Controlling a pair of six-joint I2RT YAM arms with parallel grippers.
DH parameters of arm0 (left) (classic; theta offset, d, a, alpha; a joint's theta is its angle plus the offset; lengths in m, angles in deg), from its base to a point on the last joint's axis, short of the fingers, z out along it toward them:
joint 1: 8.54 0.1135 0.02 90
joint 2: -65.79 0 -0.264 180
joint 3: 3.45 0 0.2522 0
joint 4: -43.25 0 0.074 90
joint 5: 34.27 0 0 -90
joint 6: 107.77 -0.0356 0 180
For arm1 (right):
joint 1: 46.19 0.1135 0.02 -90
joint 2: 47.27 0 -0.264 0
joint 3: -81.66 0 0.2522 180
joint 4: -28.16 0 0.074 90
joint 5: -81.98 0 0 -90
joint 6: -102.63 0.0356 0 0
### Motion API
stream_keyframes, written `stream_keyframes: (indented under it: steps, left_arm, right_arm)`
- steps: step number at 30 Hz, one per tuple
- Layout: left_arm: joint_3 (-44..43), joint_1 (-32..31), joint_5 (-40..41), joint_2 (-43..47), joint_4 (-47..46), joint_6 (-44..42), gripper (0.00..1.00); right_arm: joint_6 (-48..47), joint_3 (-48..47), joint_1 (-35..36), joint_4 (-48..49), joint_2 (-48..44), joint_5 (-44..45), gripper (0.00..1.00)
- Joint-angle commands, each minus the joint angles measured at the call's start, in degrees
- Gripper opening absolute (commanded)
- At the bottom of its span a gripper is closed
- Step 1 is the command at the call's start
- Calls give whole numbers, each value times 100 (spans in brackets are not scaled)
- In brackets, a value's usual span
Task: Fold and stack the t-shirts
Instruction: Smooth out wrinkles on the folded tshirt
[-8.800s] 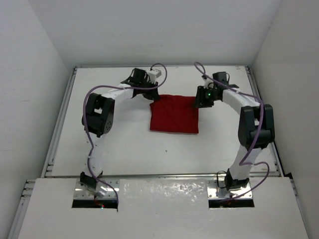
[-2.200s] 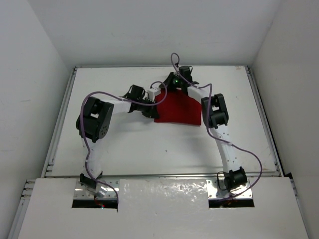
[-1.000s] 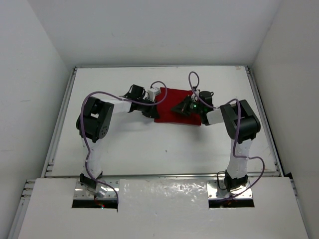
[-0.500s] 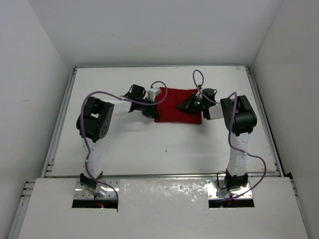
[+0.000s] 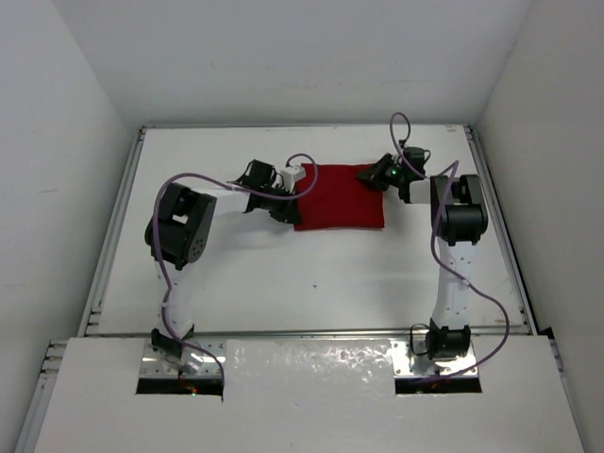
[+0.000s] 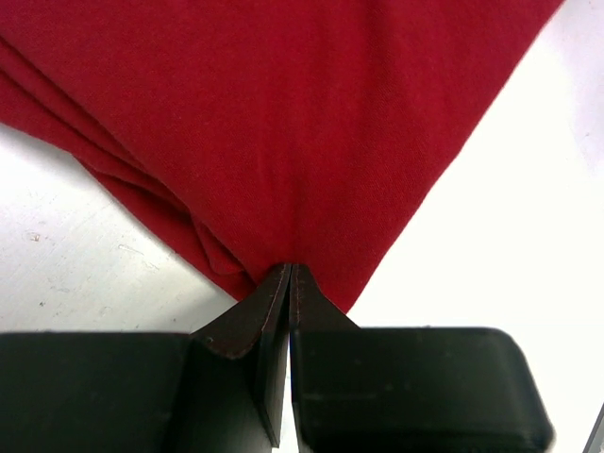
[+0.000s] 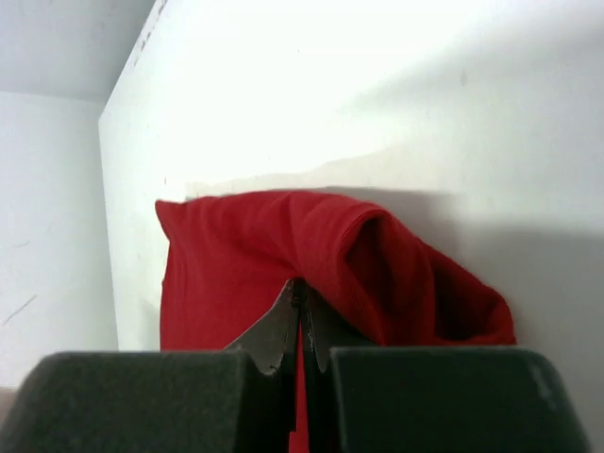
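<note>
Top external: grips obscured; wrist views show left gripper (image 6: 288, 276), right gripper (image 7: 300, 291) pressed together, seemingly pinching t-shirt (image 5: 340, 200).

The t-shirt (image 6: 283, 123) runs off the left wrist view's top edge (corner hidden inside left tool (image 6: 289, 274)).

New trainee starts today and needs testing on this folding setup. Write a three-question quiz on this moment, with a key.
1. True or false: the dark red cloth t-shirt lies spread open, sleeves out.
2. The left arm's jaws are: A) open above the shirt, B) shut on its corner, C) out of view.
3. How many garments lie on the white table?
Key: 1 false, it is folded into a rectangle; 2 B; 3 one.
</note>
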Motion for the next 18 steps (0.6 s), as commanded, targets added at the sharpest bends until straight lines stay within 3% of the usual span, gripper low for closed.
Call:
stream_keyframes:
  steps: [1, 10, 18]
  left_arm:
    - [96, -28, 514, -262, 463, -235, 3]
    - [114, -19, 522, -315, 472, -261, 3]
    - [44, -28, 408, -298, 393, -147, 5]
  right_arm:
    - [-337, -388, -217, -521, 298, 587, 0]
    - [-267, -1459, -490, -715, 737, 692, 0]
    - [-934, -2954, -561, -2147, 1116, 798, 0]
